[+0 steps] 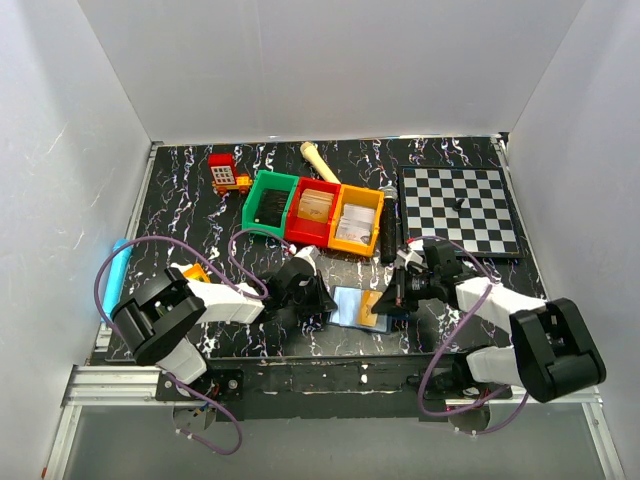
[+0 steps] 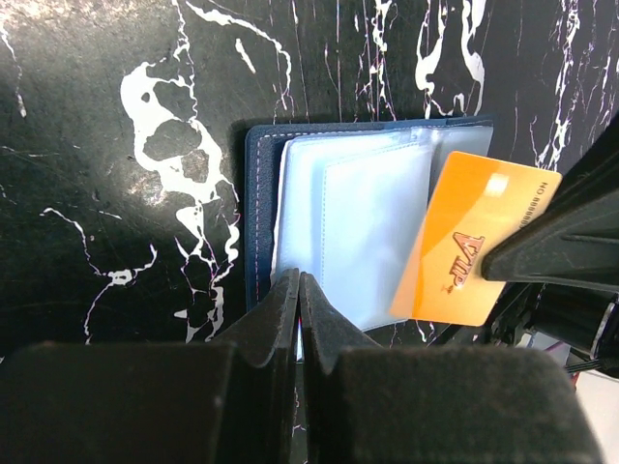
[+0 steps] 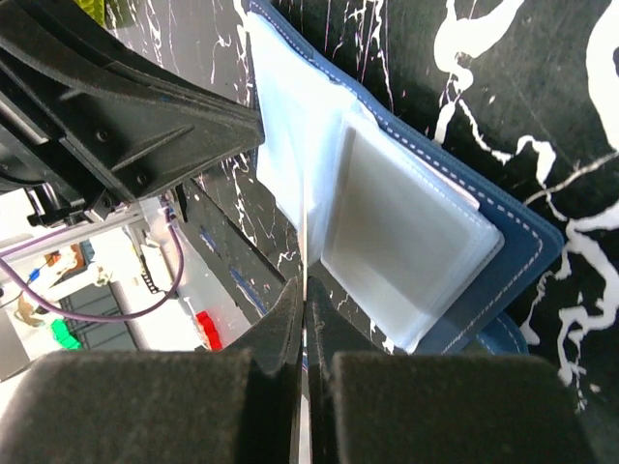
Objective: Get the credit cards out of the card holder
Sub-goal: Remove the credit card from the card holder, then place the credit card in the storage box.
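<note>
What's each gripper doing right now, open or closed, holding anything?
Left gripper: closed, pinching the edge of the card holder.
Right gripper: closed on the orange card, which sticks partly out of the card holder.

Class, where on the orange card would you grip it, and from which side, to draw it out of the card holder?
Grip the orange card by its bare outer end, which sticks out of the card holder toward the right arm. Come from that side, pinching its flat faces; its other end is tucked in a clear sleeve.
</note>
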Controlling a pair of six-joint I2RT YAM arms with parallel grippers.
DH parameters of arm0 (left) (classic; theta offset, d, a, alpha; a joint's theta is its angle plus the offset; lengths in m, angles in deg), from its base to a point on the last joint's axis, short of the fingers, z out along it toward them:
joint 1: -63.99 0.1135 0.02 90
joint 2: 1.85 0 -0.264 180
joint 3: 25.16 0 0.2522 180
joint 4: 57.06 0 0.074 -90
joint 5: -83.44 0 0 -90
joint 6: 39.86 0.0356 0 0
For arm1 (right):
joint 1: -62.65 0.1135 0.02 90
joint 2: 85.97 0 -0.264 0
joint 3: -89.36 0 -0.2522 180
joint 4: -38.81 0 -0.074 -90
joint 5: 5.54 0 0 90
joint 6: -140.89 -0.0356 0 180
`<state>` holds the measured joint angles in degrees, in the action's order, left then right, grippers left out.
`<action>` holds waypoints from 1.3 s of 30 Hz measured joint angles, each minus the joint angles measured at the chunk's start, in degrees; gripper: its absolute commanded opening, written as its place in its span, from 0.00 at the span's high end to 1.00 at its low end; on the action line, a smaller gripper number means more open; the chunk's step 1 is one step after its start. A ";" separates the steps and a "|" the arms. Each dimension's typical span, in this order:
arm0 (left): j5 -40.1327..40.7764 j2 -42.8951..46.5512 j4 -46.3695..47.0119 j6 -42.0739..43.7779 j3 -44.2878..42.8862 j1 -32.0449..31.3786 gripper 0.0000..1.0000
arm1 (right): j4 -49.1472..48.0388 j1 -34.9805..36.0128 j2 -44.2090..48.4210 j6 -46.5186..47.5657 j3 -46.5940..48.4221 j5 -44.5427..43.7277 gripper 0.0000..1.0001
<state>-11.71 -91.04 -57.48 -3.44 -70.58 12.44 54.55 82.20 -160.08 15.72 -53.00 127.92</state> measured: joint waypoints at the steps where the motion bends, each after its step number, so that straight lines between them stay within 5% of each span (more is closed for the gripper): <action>1: 0.00 0.04 -0.04 0.04 0.00 0.00 1.00 | 1.46 0.00 1.07 0.33 0.13 -0.42 0.99; 4: 0.00 0.33 -0.44 0.74 0.00 0.00 1.00 | 6.54 -0.04 4.59 1.55 1.22 -2.05 0.99; 14: 0.24 4.07 -7.74 6.40 -1.68 0.00 0.67 | 18.80 -0.04 13.70 6.01 8.81 -6.38 0.99; 23: 0.31 12.41 -17.40 9.57 -7.98 0.00 0.57 | 22.71 0.44 16.85 6.88 10.12 -8.83 0.99; 29: 5.68 22.01 -20.81 11.52 -12.00 0.00 0.26 | 24.85 7.02 18.38 8.41 15.04 -13.60 0.99; 33: 8.26 34.42 -15.28 12.94 -5.77 1.42 0.28 | 24.00 16.24 18.43 10.86 21.66 -16.61 0.99; 39: -4.83 47.98 -6.47 13.31 4.68 14.88 0.30 | 12.24 18.45 18.21 9.73 20.63 -9.05 0.99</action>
<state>-16.54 -43.06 -63.95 9.87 -65.90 27.32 66.79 100.65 -141.87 25.44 -32.37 118.87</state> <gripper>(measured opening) 0.719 0.029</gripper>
